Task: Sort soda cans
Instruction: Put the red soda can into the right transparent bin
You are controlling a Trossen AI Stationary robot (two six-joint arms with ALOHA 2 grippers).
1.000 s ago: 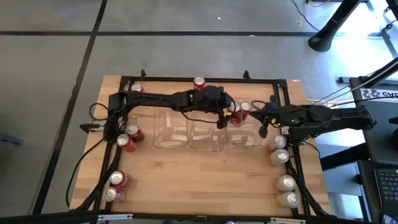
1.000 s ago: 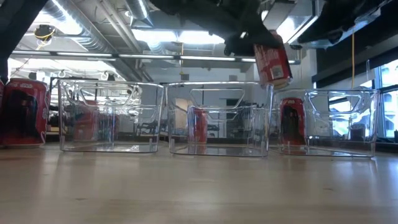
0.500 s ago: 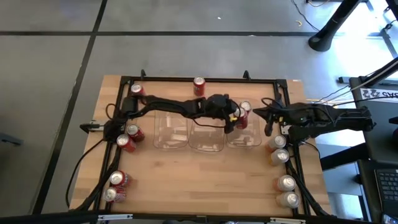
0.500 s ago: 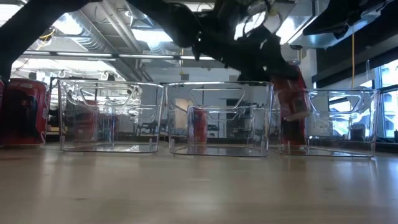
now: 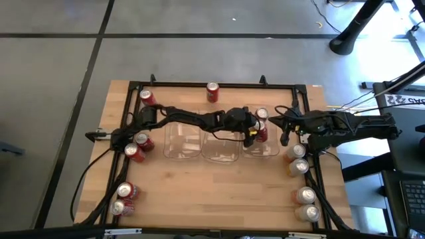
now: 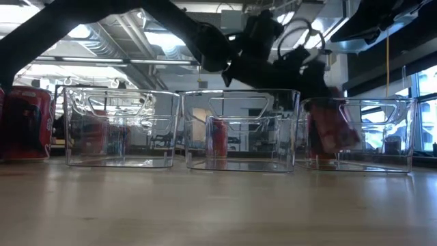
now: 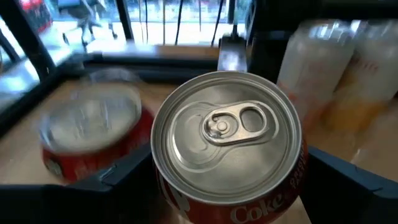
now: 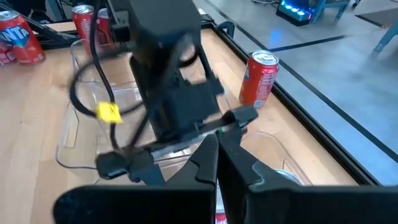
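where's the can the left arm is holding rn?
In the high view, the red can sits in the left gripper, inside the right-hand bin, beside another red can.

left gripper [image 5: 255, 132]: arm stretched rightward, fingers clamped | right gripper [image 5: 283, 126]: fingers together

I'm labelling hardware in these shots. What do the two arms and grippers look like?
Both arms are matte black and jointed, with loose black cables. The left arm is boxy at the wrist and carries a yellow tag. The right gripper has dark, tapered fingers.
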